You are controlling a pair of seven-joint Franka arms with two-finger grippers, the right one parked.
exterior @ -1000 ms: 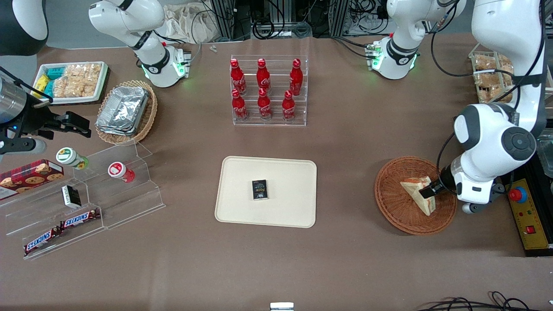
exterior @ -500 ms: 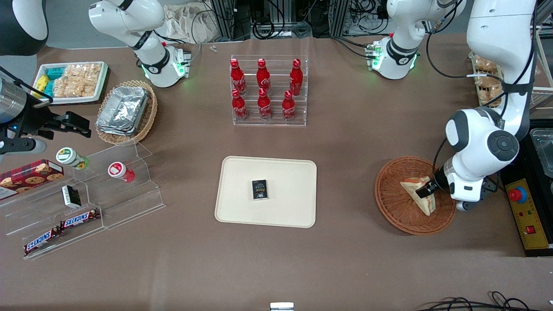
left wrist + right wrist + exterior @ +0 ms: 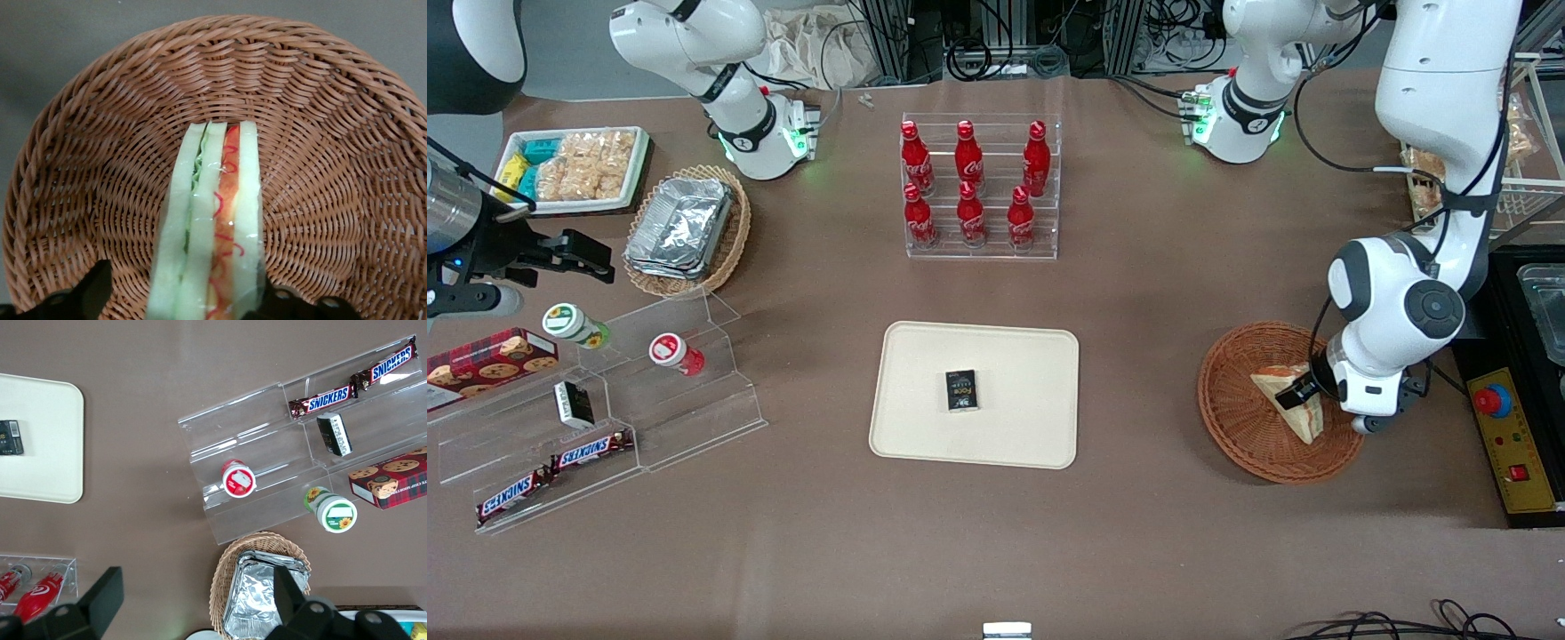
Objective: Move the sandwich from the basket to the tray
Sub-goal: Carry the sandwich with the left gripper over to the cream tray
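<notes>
The gripper is down in the basket, fingers straddling the sandwich, not visibly clamped. The tray sits at the basket's nine o'clock, well apart.

Six red bottles, two Snickers bars, one sandwich.

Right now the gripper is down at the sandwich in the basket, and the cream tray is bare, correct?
Not quite. The front view shows the tray is not bare: a small black box lies on it. The rest holds: the gripper is down at the sandwich, which lies in the basket.
</notes>
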